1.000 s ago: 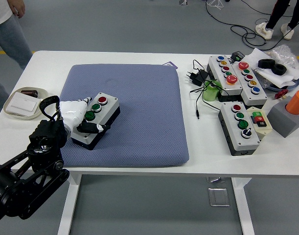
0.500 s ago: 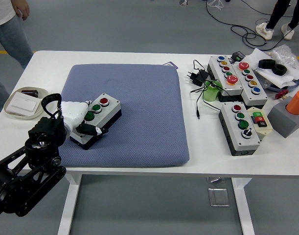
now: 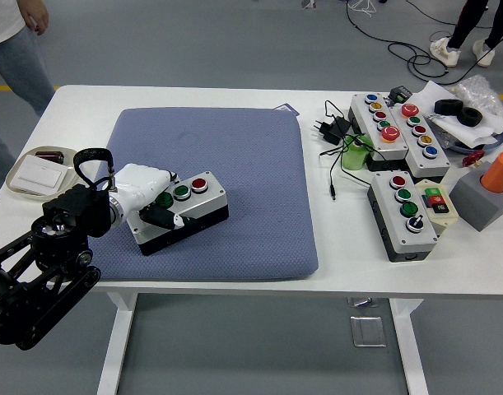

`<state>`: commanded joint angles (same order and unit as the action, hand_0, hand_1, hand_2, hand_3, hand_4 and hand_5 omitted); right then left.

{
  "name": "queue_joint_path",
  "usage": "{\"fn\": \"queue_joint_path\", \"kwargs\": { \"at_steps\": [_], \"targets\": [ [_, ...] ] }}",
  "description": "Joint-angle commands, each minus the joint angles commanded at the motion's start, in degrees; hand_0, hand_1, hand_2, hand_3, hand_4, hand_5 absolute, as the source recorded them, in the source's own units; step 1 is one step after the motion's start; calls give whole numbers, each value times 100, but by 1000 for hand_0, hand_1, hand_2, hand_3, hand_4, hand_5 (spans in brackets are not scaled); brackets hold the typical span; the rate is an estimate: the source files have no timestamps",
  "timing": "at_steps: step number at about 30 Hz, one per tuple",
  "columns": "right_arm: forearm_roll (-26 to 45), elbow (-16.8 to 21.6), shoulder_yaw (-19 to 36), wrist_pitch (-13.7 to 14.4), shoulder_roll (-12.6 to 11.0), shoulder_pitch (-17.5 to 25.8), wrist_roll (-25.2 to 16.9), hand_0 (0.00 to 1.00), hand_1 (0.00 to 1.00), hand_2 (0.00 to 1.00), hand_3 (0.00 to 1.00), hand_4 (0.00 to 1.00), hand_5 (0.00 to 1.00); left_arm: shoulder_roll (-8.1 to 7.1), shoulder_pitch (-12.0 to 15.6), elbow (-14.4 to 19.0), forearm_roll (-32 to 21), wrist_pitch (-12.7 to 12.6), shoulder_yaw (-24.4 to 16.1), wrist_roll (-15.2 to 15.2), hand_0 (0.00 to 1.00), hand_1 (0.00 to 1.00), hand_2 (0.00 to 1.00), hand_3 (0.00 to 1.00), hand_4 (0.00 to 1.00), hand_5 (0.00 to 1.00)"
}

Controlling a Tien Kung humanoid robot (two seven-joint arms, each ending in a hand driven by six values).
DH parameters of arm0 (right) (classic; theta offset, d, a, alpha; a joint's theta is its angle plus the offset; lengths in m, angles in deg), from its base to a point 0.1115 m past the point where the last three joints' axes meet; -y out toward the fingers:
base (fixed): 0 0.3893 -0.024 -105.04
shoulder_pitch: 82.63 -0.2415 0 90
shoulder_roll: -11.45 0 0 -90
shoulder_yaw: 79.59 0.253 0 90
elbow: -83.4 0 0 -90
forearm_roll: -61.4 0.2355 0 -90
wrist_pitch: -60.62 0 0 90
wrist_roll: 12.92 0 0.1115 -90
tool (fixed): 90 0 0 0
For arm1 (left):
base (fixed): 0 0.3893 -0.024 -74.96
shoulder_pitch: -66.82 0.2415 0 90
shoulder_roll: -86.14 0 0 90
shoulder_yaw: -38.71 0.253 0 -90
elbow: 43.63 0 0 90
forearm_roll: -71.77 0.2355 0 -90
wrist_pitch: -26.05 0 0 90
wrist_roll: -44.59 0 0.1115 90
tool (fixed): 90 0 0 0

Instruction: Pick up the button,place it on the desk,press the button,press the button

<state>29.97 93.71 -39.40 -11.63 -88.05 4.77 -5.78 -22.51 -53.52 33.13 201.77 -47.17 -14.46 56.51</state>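
Left hand (image 3: 144,196), white, fingers clamped round left end of grey button box (image 3: 183,212) with red and green buttons; box sits on blue padded mat (image 3: 235,164), white table (image 3: 193,97).

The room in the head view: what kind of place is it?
Probably a robotics lab or workshop: push-button control boxes and a power adapter on the white table, cables across a grey floor.

Button box (image 3: 185,212) on pad (image 3: 235,164), tray (image 3: 37,174) left, other boxes (image 3: 403,210) right
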Motion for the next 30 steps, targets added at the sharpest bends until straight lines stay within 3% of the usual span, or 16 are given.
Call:
{"fn": "queue_joint_path", "kwargs": {
  "at_steps": [7,8,13,18,20,30],
  "targets": [
    [19,0,-9,0,2,-21,-7,631,475,530,583,264,8,-58,-135,5,0,-350,79,-1128,553,418,334,373,634,2],
    [21,0,-10,0,2,-22,-7,631,475,530,583,264,8,-60,-141,5,0,-360,80,-1180,569,413,323,353,519,2],
    [1,0,4,0,3,-51,-1,631,475,530,583,264,8,-85,-329,-110,0,-367,102,-1795,569,413,323,353,519,2],
    [10,0,2,3,3,-70,0,631,475,530,583,264,8,-140,-523,-380,0,-506,242,-2023,556,416,323,351,536,2],
    [5,0,2,2,2,-77,3,631,475,530,583,263,7,-150,-626,-547,0,-600,334,-2052,563,425,328,350,493,2],
    [-3,0,4,4,5,-110,8,631,475,530,583,263,8,-250,-973,-1002,0,-1026,850,-2115,558,428,332,352,491,2]
  ]
}}
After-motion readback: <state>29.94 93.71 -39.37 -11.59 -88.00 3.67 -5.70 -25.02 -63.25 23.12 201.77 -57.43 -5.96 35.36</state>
